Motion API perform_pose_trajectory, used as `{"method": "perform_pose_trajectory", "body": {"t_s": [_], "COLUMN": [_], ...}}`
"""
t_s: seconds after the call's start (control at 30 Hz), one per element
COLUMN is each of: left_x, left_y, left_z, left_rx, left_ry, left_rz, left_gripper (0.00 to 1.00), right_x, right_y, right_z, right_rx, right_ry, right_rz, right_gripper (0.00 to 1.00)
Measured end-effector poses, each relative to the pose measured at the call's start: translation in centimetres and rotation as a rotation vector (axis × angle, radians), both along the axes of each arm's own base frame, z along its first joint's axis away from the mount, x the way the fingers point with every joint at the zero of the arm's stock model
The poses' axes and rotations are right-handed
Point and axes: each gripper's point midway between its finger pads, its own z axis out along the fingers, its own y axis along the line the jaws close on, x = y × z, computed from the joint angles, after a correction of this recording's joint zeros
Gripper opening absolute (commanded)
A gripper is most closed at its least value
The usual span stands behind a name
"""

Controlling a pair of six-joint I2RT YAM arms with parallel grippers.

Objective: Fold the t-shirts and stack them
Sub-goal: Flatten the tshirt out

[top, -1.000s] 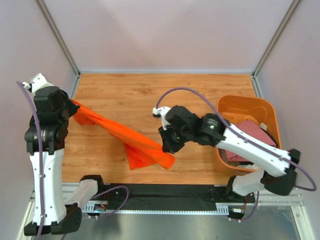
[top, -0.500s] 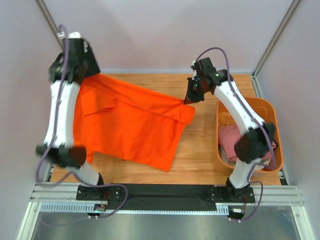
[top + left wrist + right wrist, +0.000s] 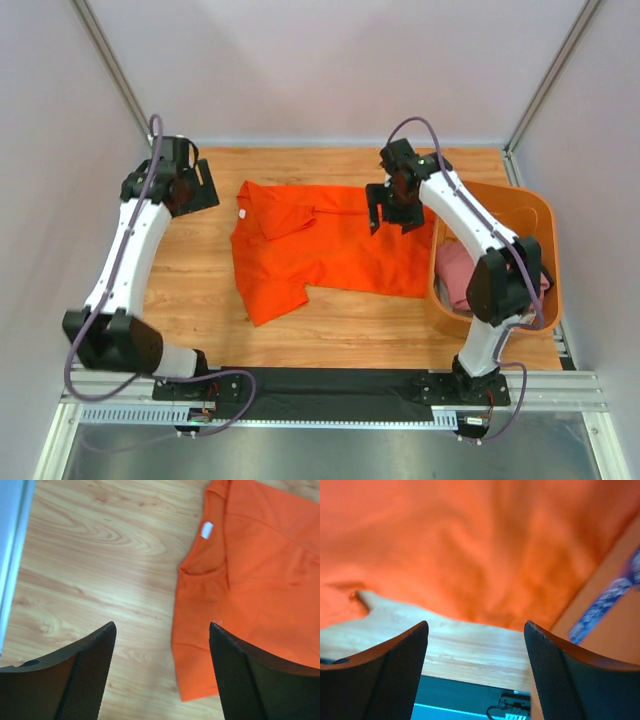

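A bright orange t-shirt point(image 3: 330, 245) lies spread on the wooden table, with its neckline and white label point(image 3: 206, 530) at the far left. One sleeve sticks out toward the near left. My left gripper point(image 3: 203, 188) hovers open just left of the shirt's collar, holding nothing; in its wrist view point(image 3: 162, 626) bare wood and the shirt's edge point(image 3: 250, 585) lie below. My right gripper point(image 3: 386, 212) stands open over the shirt's right part point(image 3: 470, 545), also with nothing in it point(image 3: 475, 626). A dusty pink t-shirt point(image 3: 460, 272) lies in the tub.
A rigid orange plastic tub point(image 3: 520, 215) stands at the right edge of the table, and the orange shirt's right hem reaches its wall. Grey walls close the table on three sides. A black strip point(image 3: 330, 385) runs along the near edge by the arm bases.
Both grippers have opened and let go of the orange shirt. The shirt, held up stretched between them before, now lies flat on the table. Both arms have come down nearer.
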Motion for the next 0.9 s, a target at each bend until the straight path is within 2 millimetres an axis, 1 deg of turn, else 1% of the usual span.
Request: {"method": "perform_pose_trajectory", "body": {"t_s": [0.03,0.07,0.1,0.13,0.17,0.2,0.27,0.3,0.37,0.4,0.43,0.47,0.5,0.57,0.67,0.7,0.73,0.8,0.83,0.9], "left_x": [-1.1,-1.8,-2.1,-2.6,-2.9,-3.0,-3.5,-3.9,-4.7,-4.9,-5.2,-5.4,-5.6,-5.6,-5.6,-5.9,-6.3,-7.2,-7.8,-8.9], "left_y": [-0.5,-1.0,-1.6,-2.4,-3.2,-4.2,-6.4,-7.8,-10.7,-11.9,-13.0,-13.7,-13.8,-13.4,-11.5,-11.1,-10.0,-8.5,-8.2,-6.7], "left_z": [0.9,1.1,1.0,0.3,-0.9,-2.5,-6.8,-8.9,-12.3,-13.3,-14.3,-15.1,-15.8,-16.8,-18.3,-18.5,-19.5,-20.8,-20.9,-20.9], "left_rx": [-0.036,-0.069,-0.1,-0.142,-0.18,-0.22,-0.287,-0.308,-0.342,-0.359,-0.377,-0.389,-0.39,-0.378,-0.328,-0.319,-0.307,-0.297,-0.303,-0.304], "left_ry": [-0.051,-0.076,-0.098,-0.101,-0.086,-0.066,0.034,0.092,0.189,0.216,0.242,0.262,0.281,0.302,0.341,0.355,0.395,0.45,0.473,0.473], "left_rz": [-0.012,-0.025,-0.035,-0.051,-0.068,-0.087,-0.119,-0.137,-0.187,-0.203,-0.218,-0.215,-0.201,-0.157,-0.058,-0.038,0.014,0.095,0.125,0.201], "left_gripper": [0.78,0.7,0.66,0.64,0.62,0.62,0.61,0.6,0.52,0.5,0.46,0.46,0.46,0.46,0.44,0.43,0.38,0.36,0.36,0.36], "right_x": [-1.4,-2.8,-4.2,-5.4,-6.2,-6.7,-6.7,-6.3,-5.5,-5.2,-5.1,-4.9,-4.8,-4.4,-4.4,-4.7,-5.1,-6.2,-6.8,-8.3], "right_y": [0.9,1.7,2.6,3.2,3.6,3.8,4.0,4.2,4.7,4.9,5.0,5.2,5.4,5.9,6.8,7.1,7.6,8.6,9.3,10.5], "right_z": [0.2,0.2,-0.1,-0.6,-1.3,-2.1,-3.6,-4.5,-6.2,-6.9,-7.6,-8.1,-8.6,-9.7,-11.4,-12.0,-12.5,-13.1,-13.2,-13.2], "right_rx": [0.011,0.029,0.048,0.066,0.083,0.094,0.103,0.108,0.115,0.116,0.113,0.112,0.111,0.106,0.095,0.086,0.078,0.066,0.065,0.072], "right_ry": [-0.008,-0.013,-0.005,0.01,0.028,0.053,0.095,0.108,0.127,0.136,0.146,0.155,0.164,0.18,0.2,0.211,0.222,0.24,0.236,0.237], "right_rz": [0.035,0.069,0.101,0.125,0.138,0.14,0.126,0.119,0.107,0.1,0.097,0.096,0.096,0.099,0.115,0.125,0.139,0.172,0.191,0.226], "right_gripper": [0.79,0.79,0.79,0.79,0.78,0.7,0.58,0.43,0.36,0.33,0.32,0.33,0.34,0.37,0.41,0.42,0.43,0.44,0.44,0.46]}}
